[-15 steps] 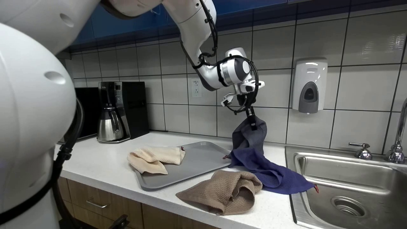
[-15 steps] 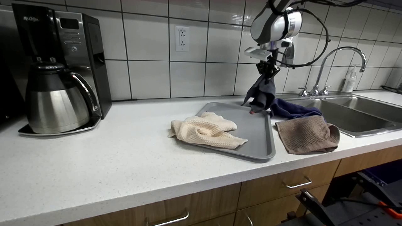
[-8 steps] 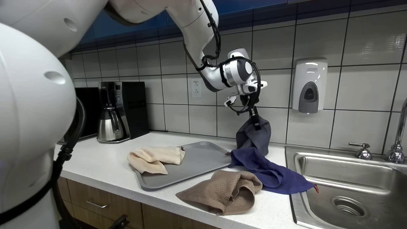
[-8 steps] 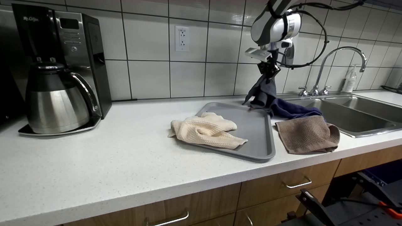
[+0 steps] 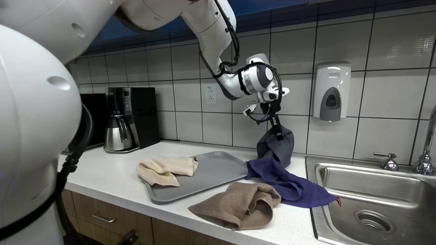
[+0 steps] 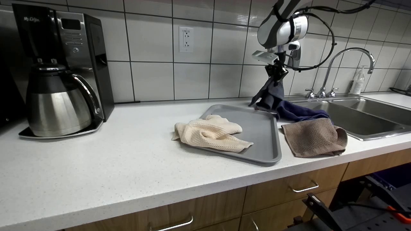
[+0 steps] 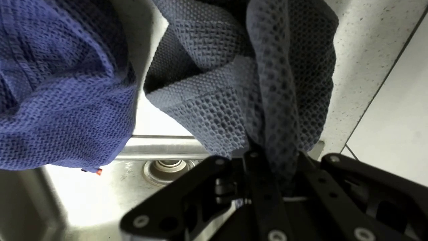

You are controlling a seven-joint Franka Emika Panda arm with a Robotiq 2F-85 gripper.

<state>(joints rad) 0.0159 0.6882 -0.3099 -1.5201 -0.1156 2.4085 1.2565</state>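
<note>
Gray towel (image 5: 279, 149) hangs by the wall (image 5: 218, 126), clamped in the gripper (image 5: 279, 135), just beside the blue towel (image 5: 287, 184); whether they touch is unclear. If its dangling folds snag, the blue towel could be dragged along, or the bunched pinch might slip.

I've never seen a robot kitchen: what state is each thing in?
Gray cloth, gripped, hanging in folds
Pincer, shut on that cloth
Blue cloth, crumpled, one corner over the sink
Brown cloth, rumpled on the counter
Tray, lying flat
Cream cloth, crumpled, partly on the tray
Coffee pot, upright in the coffee maker
Drawers, shut
Wall socket, nothing plugged in
</note>
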